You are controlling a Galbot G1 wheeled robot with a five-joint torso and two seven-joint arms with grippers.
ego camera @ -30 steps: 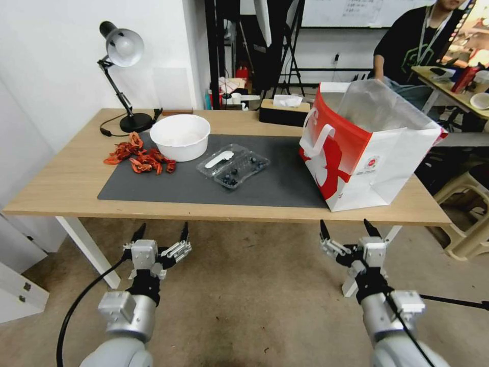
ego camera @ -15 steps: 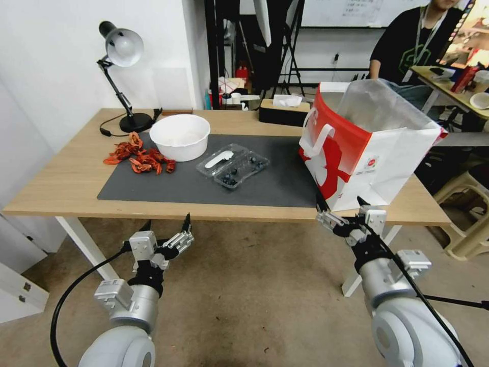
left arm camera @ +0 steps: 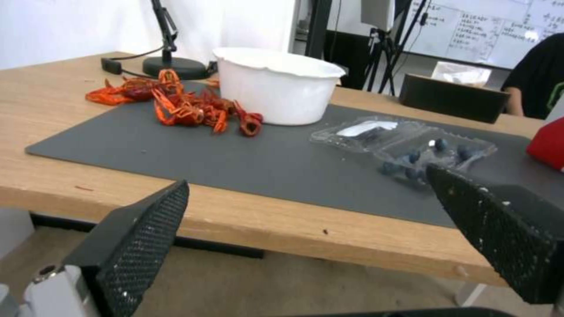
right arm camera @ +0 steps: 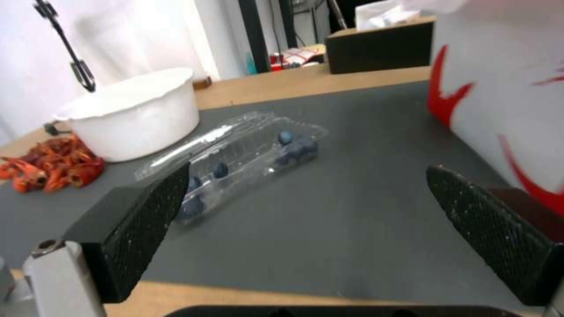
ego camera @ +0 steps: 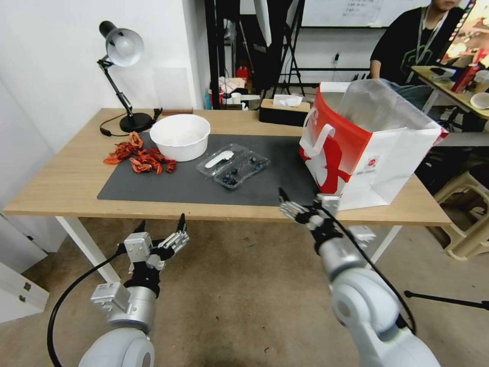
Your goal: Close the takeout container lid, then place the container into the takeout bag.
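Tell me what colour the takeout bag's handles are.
White, flat handles on the red-and-white takeout bag; clearest in the head view.

Bright, even indoor light — soft shadows; right wrist view blurred.

Your left gripper (ego camera: pixel 159 226) is held in front of the worktop (ego camera: pixel 61 188) edge, above the level of its surface, fingers (left arm camera: pixel 138 246) spread wide apart and pointing up and forward, with nothing between them. Your right arm (ego camera: pixel 356 300) reaches up and inward, and your right gripper (ego camera: pixel 301 200) sits at the worktop's near edge, its fingers (right arm camera: pixel 132 229) likewise spread wide and empty. Both wrists are angled so the fingertips aim across the worktop.
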